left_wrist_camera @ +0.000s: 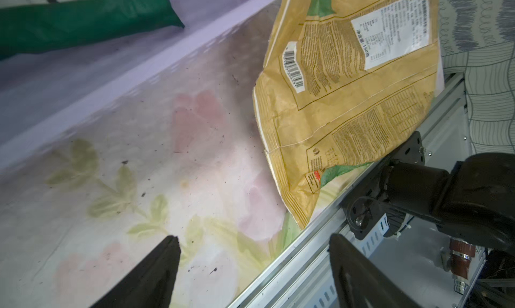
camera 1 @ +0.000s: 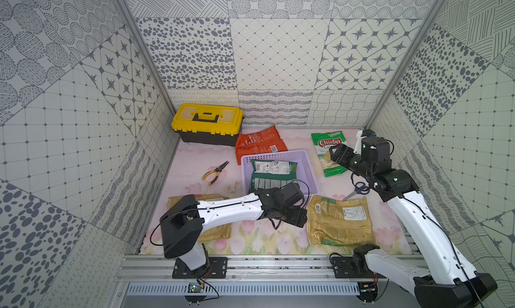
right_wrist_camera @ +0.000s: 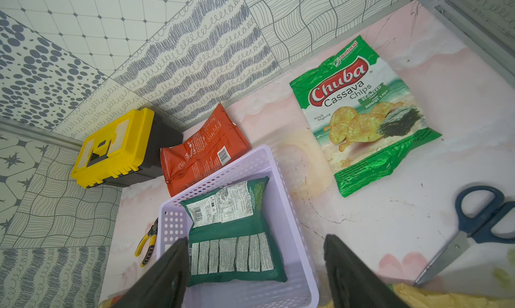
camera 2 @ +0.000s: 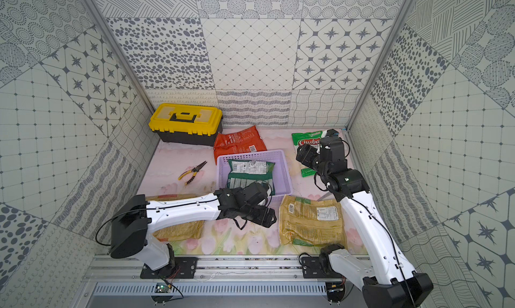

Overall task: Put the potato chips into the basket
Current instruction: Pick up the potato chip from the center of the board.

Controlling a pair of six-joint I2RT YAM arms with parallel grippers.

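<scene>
Your left fingers (left_wrist_camera: 150,276) stand wide and empty above the desk (left_wrist_camera: 139,181), just beside one tan bag (left_wrist_camera: 348,97); your right fingers (right_wrist_camera: 354,273) are wide and empty too. One green bag (camera 1: 271,174) lies in the basket (camera 1: 276,154). The Chuba bag (right_wrist_camera: 362,117), the red bag (camera 1: 259,143) and the second tan bag (camera 1: 217,231), partly under your left arm (camera 1: 228,209), lie on the desk outside it.

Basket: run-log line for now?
basket: green bag inside | outside: Chuba bag, orange-red bag, tan bag, second tan bag | left gripper: open | right gripper: open
</scene>
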